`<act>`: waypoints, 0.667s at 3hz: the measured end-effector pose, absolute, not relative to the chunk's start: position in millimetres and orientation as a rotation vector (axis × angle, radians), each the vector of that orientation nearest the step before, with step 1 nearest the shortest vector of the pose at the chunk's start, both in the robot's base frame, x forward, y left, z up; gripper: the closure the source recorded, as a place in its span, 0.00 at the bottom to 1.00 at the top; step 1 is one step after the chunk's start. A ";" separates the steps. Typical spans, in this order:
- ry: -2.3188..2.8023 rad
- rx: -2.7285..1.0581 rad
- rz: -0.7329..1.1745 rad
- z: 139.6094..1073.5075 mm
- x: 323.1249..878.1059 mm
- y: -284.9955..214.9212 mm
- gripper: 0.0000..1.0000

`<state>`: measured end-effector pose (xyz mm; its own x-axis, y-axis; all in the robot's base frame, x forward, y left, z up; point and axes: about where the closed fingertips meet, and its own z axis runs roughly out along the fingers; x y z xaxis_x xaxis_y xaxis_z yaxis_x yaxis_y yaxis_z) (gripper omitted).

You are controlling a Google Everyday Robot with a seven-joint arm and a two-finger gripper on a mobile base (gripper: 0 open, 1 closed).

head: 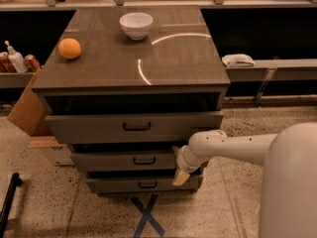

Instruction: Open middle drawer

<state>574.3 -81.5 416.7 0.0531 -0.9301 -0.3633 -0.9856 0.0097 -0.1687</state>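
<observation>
The middle drawer (114,161) is a grey-brown flat front with a small dark bar handle (144,160). It sits between a wider top drawer (99,128) and a narrower bottom drawer (119,184). All three fronts stand out from the cabinet in steps, the top one furthest. My gripper (179,165) is at the right end of the middle drawer's front, at the end of the white arm (233,145) that reaches in from the right. It is well to the right of the handle. Its tip hangs down over the bottom drawer's right end.
An orange (70,48) and a white bowl (135,25) sit on the cabinet top (173,63). A cardboard box (27,110) leans at the cabinet's left. Bottles (15,58) stand on a left shelf and a cloth (237,60) lies on a right shelf. A blue tape X (146,217) marks the floor.
</observation>
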 end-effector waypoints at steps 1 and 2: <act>1.919 -1.977 0.196 420.3 562.2 -81.6 0.50; 1.897 -1.982 0.182 434.1 545.1 -84.5 0.74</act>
<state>545.1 -84.5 434.1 0.0756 -0.9316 -0.3557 -0.9823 -0.0082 -0.1874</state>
